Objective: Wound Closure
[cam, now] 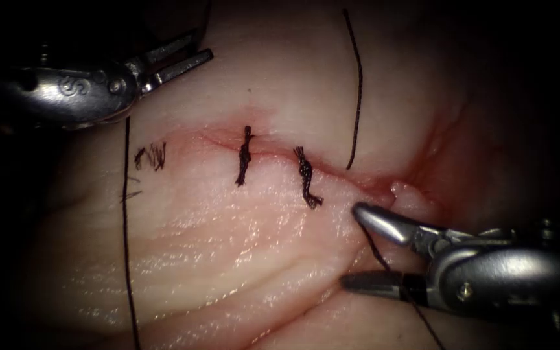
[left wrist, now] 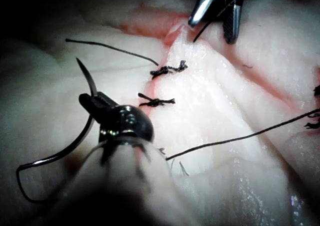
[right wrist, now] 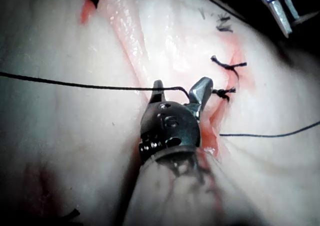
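Note:
The tissue (cam: 228,246) has a cut (cam: 273,154) crossed by two dark knotted stitches (cam: 244,155) (cam: 306,180). My left tool (cam: 176,58) hovers above the tissue, up and left of the cut's left end. Its jaws (left wrist: 94,103) are shut on the curved needle (left wrist: 84,75) roughly a third back from the point, and the needle is out of the tissue. My right tool (cam: 354,246) is at the cut's right end with its jaws spread wide. Thread (cam: 384,262) runs between them (right wrist: 180,88) ungrasped. Another strand (cam: 359,84) enters the tissue near the cut's right end.
A long thread (cam: 126,227) lies down the left side of the tissue. Dark ink marks (cam: 150,155) sit left of the stitches. Red fluid stains the cut's edges and the tissue at the right (cam: 448,149). My right tool (left wrist: 215,15) is beyond the stitches in the left wrist view.

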`<act>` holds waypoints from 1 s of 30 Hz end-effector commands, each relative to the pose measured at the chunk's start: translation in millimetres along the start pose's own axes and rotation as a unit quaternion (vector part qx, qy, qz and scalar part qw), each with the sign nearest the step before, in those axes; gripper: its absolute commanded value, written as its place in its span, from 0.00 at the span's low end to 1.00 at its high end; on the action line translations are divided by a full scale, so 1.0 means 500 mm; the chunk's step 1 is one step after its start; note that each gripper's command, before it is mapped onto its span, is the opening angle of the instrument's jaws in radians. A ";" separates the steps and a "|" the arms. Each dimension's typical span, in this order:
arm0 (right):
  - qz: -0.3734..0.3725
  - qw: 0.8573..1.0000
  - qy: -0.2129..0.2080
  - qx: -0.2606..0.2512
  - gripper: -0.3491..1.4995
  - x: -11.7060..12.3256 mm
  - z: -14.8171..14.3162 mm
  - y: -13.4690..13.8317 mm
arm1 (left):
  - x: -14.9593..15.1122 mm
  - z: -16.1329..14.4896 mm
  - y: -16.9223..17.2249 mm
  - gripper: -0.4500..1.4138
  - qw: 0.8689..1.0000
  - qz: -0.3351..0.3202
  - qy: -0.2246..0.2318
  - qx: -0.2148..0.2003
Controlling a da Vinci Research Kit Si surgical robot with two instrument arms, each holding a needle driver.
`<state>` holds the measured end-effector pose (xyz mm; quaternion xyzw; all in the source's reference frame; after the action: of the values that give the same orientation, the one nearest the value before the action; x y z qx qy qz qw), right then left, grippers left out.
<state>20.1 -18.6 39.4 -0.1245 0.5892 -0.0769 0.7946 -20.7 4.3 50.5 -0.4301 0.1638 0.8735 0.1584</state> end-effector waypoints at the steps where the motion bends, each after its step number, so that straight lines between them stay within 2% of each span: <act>1: -0.001 1.000 0.000 0.003 0.59 -0.0006 0.0014 0.0001 | 0.0000 0.0015 0.0002 0.00 1.000 -0.001 0.001 0.000; 2: -0.001 1.000 -0.001 0.008 0.48 -0.0007 0.0013 0.0001 | 0.0000 0.0015 0.0002 0.00 1.000 -0.001 0.001 0.000; 3: 0.001 1.000 -0.003 0.013 0.19 -0.0009 0.0010 -0.0001 | 0.0000 0.0015 0.0002 0.00 1.000 -0.001 0.001 0.000; 4: 0.000 1.000 -0.004 0.020 0.00 -0.0009 0.0006 -0.0002 | 0.0000 0.0015 0.0002 0.00 1.000 -0.001 0.001 0.000; 10: -0.006 1.000 0.000 0.030 0.00 -0.0001 -0.0017 -0.0012 | 0.0000 0.0015 0.0002 0.00 1.000 -0.001 0.001 0.000; 22: -0.023 0.998 0.018 0.048 0.00 0.0072 -0.0042 -0.0065 | 0.0000 0.0015 0.0002 0.00 1.000 0.000 0.000 -0.001; 30: -0.032 0.997 0.018 0.060 0.00 0.0093 -0.0043 -0.0087 | 0.0000 0.0015 0.0003 0.00 1.000 0.000 0.000 -0.001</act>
<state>18.7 -24.2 35.4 -0.0939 0.5928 -0.1390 0.7877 -20.7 4.3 50.5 -0.4296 0.1625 0.8740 0.1586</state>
